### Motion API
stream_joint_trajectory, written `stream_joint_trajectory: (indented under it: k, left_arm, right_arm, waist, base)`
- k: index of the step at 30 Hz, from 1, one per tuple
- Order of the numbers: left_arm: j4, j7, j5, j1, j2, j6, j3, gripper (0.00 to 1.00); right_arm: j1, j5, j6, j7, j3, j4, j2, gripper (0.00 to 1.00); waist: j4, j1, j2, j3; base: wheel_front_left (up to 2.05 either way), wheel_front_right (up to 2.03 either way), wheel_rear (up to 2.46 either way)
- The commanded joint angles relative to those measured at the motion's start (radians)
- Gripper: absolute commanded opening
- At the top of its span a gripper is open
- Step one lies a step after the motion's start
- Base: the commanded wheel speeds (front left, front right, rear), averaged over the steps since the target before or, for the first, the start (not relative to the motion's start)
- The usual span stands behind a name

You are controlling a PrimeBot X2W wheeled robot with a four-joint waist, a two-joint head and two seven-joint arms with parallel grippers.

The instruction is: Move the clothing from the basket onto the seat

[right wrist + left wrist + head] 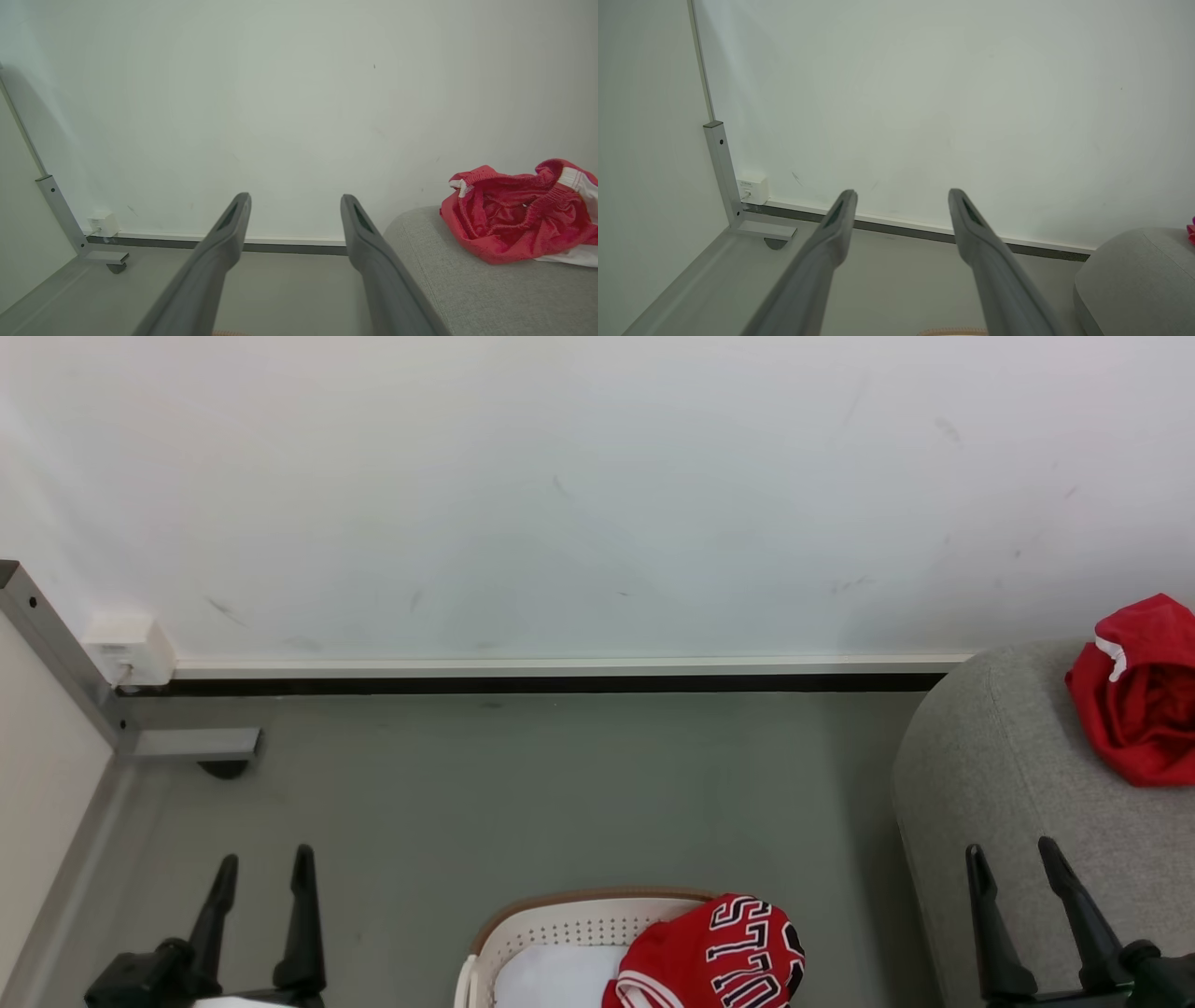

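While both hands hang empty, fingers spread wide, the left hand [266, 855] over bare floor [523, 784] and the right hand [1010, 846] by the rounded end of the seat [990, 775], the job looks half done; one red garment with white trim [1144, 700] lies bunched on the seat. The lettered jersey [714, 952] sits in the basket [560, 901], heaped to its right side and seemingly spilling over that rim, though the head view cuts it off low, so hard to be sure.

Risks:
- a shallow pinch takes one loose fold; the jersey trails, snags the rim, and drags or tips the light basket
- a deep pinch may lift the pale pad [555, 980] beneath as well
- a sagging hem could brush the floor between basket and seat
- a careless drop could nudge the first garment off
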Motion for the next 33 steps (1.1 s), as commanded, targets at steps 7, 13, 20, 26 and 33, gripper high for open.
stream_joint_trajectory:
  k: [7,13,20,26,33]
  left_arm:
    - [0.034,0.000,0.087,0.010,-0.075,-0.084,0.068,1.00]
    - [0.044,0.000,0.129,0.001,-0.107,-0.124,0.105,1.00]
    - [0.055,0.000,0.159,-0.004,-0.129,-0.154,0.132,1.00]
    - [0.081,0.000,0.179,-0.033,-0.147,-0.178,0.104,1.00]
    - [0.131,-0.001,0.196,-0.120,-0.145,-0.196,0.055,1.00]
  right_arm:
    - [-0.007,0.005,-0.002,-0.035,0.024,0.067,0.006,1.00]
    - [-0.029,0.005,-0.002,-0.042,0.035,0.085,-0.004,1.00]
    - [-0.036,0.009,-0.002,-0.043,0.042,0.093,-0.002,1.00]
    - [-0.052,0.015,-0.002,-0.043,0.025,0.099,-0.011,1.00]
    - [-0.115,0.000,-0.002,-0.041,0.001,0.091,-0.016,1.00]
  waist:
    - [0.000,0.0001,0.0000,-0.007]
    - [-0.009,0.0001,0.0000,-0.009]
    - [-0.023,0.0001,0.0000,-0.006]
    - [-0.052,0.0001,0.0000,0.013]
    - [-0.139,0.0001,0.0000,0.114]
  base:
    - [0.00,0.00,0.00]
    - [0.00,0.00,0.00]
    - [0.00,0.00,0.00]
    - [0.00,0.00,0.00]
    - [0.00,0.00,0.00]
